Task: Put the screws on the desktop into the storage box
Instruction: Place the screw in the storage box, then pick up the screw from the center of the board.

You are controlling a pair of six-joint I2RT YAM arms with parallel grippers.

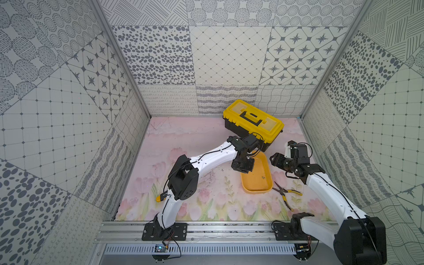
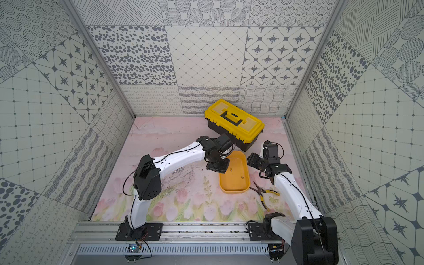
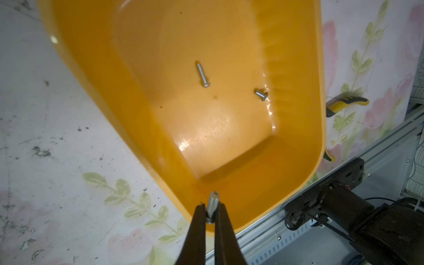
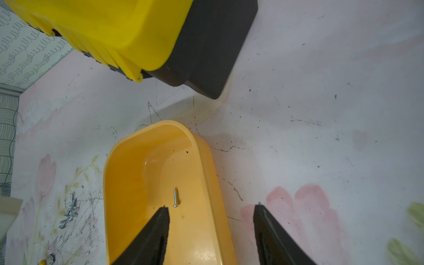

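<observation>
The orange storage box (image 1: pixel 254 183) lies on the tulip-printed desktop (image 1: pixel 183 137) in front of the toolbox. My left gripper (image 3: pixel 211 211) hangs over the box's edge, shut on a silver screw (image 3: pixel 213 202) that sticks out past its fingertips. In both top views the left gripper (image 2: pixel 218 165) is above the box's far left part. Two screws (image 3: pixel 202 74) lie inside the box, one (image 3: pixel 261 94) by a wall. Several more screws (image 4: pixel 71 212) lie in a heap on the desktop left of the box. My right gripper (image 4: pixel 211 206) stands open and empty over the box's right rim.
A black toolbox with a yellow lid (image 1: pixel 252 121) stands just behind the box. Yellow-handled pliers (image 1: pixel 285 193) lie on the desktop to the box's right. Patterned walls close in three sides, and a metal rail (image 1: pixel 229 229) runs along the front.
</observation>
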